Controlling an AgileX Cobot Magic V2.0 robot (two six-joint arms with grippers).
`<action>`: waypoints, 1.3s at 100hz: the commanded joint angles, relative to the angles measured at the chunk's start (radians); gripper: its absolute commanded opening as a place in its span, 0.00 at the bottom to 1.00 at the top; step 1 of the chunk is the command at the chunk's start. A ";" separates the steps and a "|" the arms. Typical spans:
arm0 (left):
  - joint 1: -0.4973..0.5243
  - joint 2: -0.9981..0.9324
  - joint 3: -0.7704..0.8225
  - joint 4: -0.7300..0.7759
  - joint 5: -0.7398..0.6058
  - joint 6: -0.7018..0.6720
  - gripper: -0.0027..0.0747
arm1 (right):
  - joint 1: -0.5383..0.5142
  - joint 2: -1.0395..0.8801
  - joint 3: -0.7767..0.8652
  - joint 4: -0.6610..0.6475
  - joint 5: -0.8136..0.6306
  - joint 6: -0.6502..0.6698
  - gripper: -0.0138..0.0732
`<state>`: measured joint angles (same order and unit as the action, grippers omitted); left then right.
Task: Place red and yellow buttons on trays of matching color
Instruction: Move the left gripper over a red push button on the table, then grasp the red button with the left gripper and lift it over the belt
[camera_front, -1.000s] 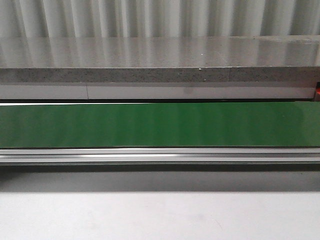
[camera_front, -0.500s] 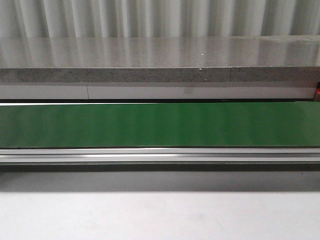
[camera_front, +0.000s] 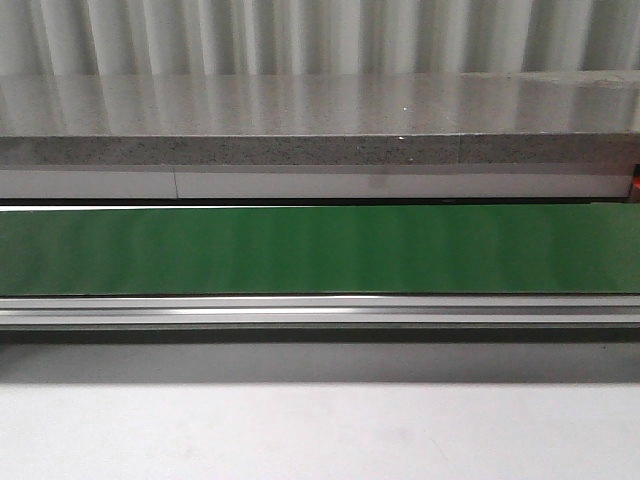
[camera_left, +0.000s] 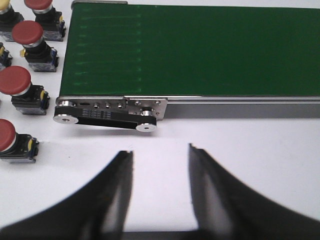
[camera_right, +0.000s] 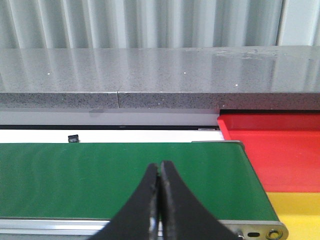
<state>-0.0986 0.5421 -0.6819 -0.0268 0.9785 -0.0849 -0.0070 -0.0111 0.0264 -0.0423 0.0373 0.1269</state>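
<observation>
Left gripper opened and turned; left fingers apart near red buttons; right fingers together.

You have red mushroom-head buttons on black bases with yellow tabs lying apart in a loose column on the white desk, just off one end of the belt. Your red tray sits at the belt's other end, with the yellow tray directly nearer beside it.
</observation>
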 joint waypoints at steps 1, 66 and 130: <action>-0.008 0.012 -0.038 -0.011 -0.042 -0.007 0.74 | 0.000 -0.014 0.003 -0.012 -0.080 -0.001 0.08; 0.000 0.183 -0.034 0.416 -0.072 -0.608 0.89 | 0.000 -0.014 0.003 -0.012 -0.080 -0.001 0.08; 0.361 0.525 -0.034 0.387 -0.311 -0.608 0.89 | 0.000 -0.014 0.003 -0.012 -0.080 -0.001 0.08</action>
<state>0.2405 1.0426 -0.6867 0.3563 0.7407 -0.6904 -0.0070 -0.0111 0.0264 -0.0423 0.0373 0.1269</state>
